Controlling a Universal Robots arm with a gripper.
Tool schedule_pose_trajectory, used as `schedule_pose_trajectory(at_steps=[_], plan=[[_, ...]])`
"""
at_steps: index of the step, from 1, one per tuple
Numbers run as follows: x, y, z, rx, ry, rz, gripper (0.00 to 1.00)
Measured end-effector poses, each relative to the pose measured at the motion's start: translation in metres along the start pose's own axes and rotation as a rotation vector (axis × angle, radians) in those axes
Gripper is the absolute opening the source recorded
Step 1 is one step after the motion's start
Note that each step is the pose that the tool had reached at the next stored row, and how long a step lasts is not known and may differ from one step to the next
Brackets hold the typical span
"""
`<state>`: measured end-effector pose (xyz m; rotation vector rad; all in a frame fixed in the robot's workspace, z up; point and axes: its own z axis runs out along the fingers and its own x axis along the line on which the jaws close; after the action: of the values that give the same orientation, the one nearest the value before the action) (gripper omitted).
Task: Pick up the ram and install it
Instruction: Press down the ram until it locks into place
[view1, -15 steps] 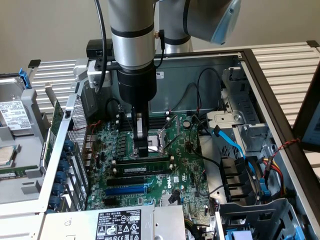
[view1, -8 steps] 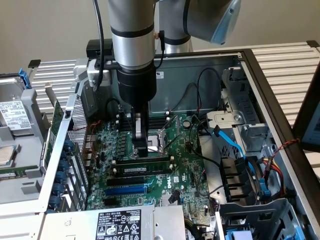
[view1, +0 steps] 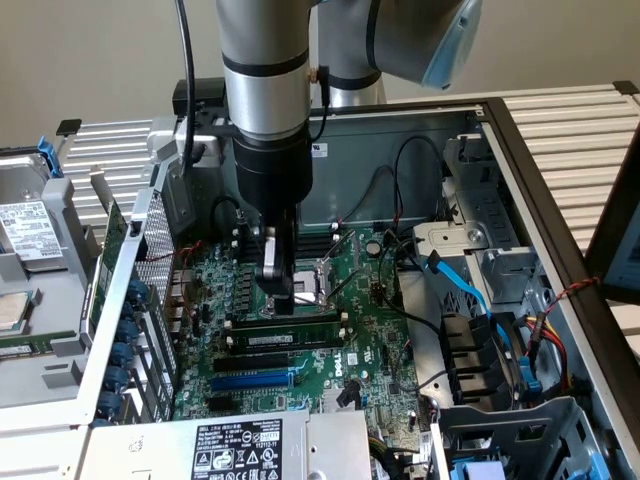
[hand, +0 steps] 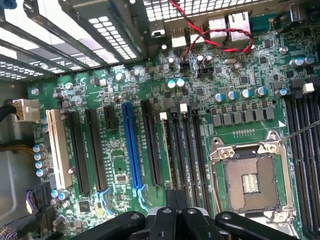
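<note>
Green board fills the open case (view1: 520, 130), and the ram (view1: 290, 340) lies along one of the black memory slots (view1: 285, 357) just in front of the CPU socket (view1: 325, 272), with the blue slot (view1: 255, 381) further toward the camera. In the exterior view my pincer (view1: 278, 290) stands upright above roughly the middle of the ram, tips at or just above its top edge; whether they touch it I cannot tell. My fingers are drawn together with nothing between them, so I judge this to be a seating press and not a carry.

In the wrist view my closed fingers (hand: 172, 220) sit over the group of memory slots (hand: 185, 145) between the blue slot (hand: 131, 147) and the socket (hand: 250, 180). The ram reads as a thin edge (hand: 166, 150) in the slot nearest my tips.

To do the step well:
- Keep the tips centred on the stick's top edge, not on a chip or on the slot wall.
- Press straight down, with no sideways lean.
- Load one end, then the other, until both latches stand upright.
- Stay clear of the loose black cables (view1: 400, 200) and the socket frame.
</note>
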<state>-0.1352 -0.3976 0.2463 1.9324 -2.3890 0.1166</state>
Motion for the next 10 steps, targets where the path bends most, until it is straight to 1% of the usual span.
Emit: schedule_pose_trajectory(at_steps=[3, 5, 10], plan=[[0.0, 0.0, 0.0, -0.0046, 0.0006, 0.045, 0.11], [0.0, 0.0, 0.0001, -0.0059, 0.0008, 0.065, 0.11], [0.0, 0.0, 0.0001, -0.0066, 0.0006, 0.123, 0.11]])
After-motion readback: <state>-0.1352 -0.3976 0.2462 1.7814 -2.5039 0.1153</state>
